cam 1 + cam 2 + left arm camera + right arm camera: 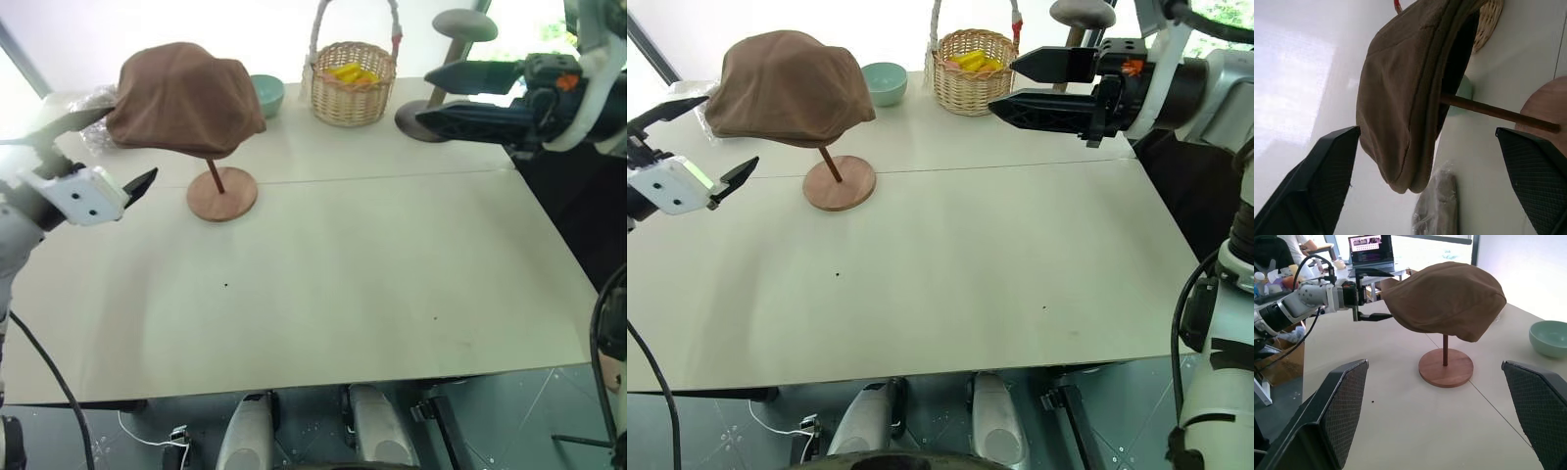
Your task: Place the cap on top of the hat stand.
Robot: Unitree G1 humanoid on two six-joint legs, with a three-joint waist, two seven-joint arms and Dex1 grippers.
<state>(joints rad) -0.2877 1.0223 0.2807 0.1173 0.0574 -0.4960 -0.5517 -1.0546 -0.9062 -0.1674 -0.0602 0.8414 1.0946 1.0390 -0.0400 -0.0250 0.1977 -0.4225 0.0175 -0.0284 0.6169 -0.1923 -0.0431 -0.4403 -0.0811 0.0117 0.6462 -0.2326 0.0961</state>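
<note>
The brown cap [186, 96] rests on top of the hat stand, whose thin rod [214, 176] leans a little over its round wooden base [222, 194] at the table's back left. My left gripper [132, 142] is open just left of the cap's edge, one finger above and one below the rim line, with nothing held. In the left wrist view its fingers [1317, 186] stand wide apart with the cap [1400, 107] ahead. My right gripper [423, 95] hovers open and empty over the back right, pointing left toward the cap [1444, 298].
A wicker basket [353, 83] with yellow items stands at the back centre, with a teal bowl [266, 93] to its left. A grey stand [463, 24] rises behind my right gripper. A crumpled clear bag [93, 122] lies behind the cap. The white table [343, 294] ends close in front.
</note>
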